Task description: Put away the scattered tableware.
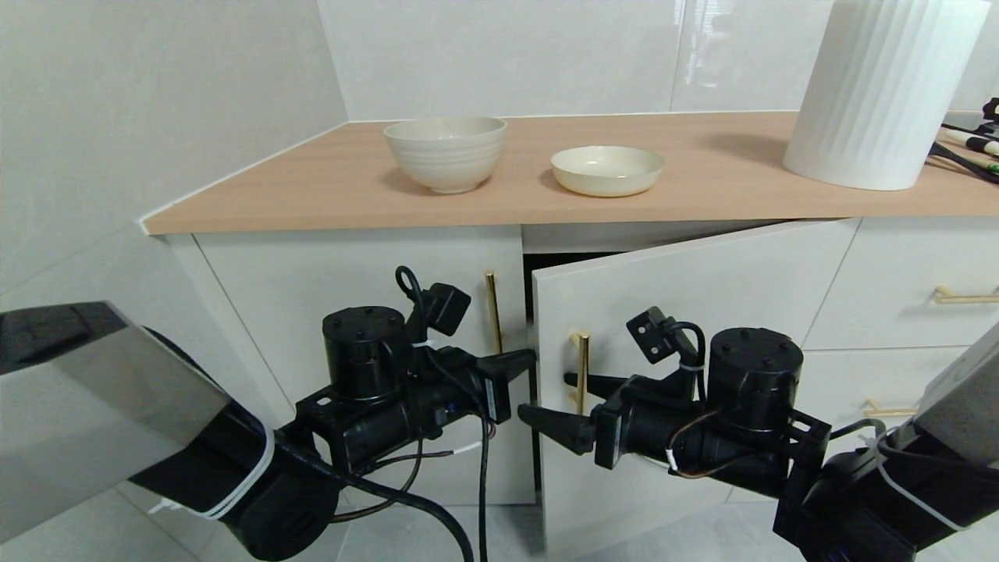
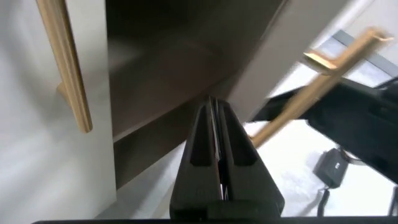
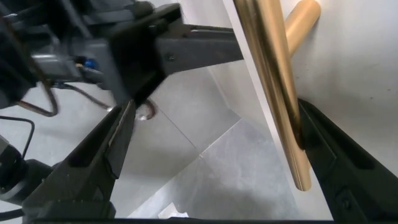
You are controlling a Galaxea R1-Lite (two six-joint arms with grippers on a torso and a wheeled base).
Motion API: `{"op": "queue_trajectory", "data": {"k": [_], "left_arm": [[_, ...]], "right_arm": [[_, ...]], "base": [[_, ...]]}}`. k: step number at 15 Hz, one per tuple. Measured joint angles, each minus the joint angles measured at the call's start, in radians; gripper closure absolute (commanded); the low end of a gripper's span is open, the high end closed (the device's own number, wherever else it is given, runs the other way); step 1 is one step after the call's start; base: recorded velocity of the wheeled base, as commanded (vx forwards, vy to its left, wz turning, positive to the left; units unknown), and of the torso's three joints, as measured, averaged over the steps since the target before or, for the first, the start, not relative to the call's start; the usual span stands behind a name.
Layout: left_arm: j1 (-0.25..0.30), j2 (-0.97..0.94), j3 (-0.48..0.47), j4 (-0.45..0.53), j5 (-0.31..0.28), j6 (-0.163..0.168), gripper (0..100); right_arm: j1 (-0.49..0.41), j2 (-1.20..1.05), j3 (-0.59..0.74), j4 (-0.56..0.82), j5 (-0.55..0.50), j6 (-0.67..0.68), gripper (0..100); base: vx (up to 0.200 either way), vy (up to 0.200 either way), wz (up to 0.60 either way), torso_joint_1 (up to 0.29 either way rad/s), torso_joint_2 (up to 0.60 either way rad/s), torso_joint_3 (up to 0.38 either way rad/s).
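– Two sets of fingers; status of each?
– Clenched: left fingers [image 2: 200, 140], flat together, nothing between them; released: right fingers [image 3: 106, 143], spread, one on each side of the right handle [image 3: 273, 93]; contact with the bar cannot be told.
– Position of each gripper?
– At the gap between the two doors: left gripper [image 1: 524, 359], tip just beside the left handle [image 1: 492, 311]; at the right door's handle: right gripper [image 1: 556, 398], facing the left gripper; the two tips are near one another.
– Door state?
– Shut: left door [image 1: 351, 265]; ajar: right door, its handle edge swung out, dark interior visible behind it.
– Tableware location?
– On the counter [image 1: 702, 187], above the doors: bowl [image 1: 445, 152] and dish [image 1: 607, 169], both upright, apart from each other, bowl to the left; also on the counter: white ribbed vessel [image 1: 882, 86], well to the right of the dish.
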Motion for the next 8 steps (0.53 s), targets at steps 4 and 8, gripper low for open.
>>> {"op": "queue_trajectory", "data": {"k": [4,8], "left_arm": [[-0.006,0.047,-0.059,-0.004,0.006,0.0,100],[-0.021,0.081,-0.114,0.0,0.006,0.001,100]], "right_arm": [[0.006,0.001,0.001,-0.006,-0.001,0.0,0],[0.011,0.001,0.002,-0.013,-0.008,0.0,0]], "base": [[0.0,0.0,0.0,0.0,0.0,0.0],[0.0,0.0,0.0,0.0,0.0,0.0]]}}
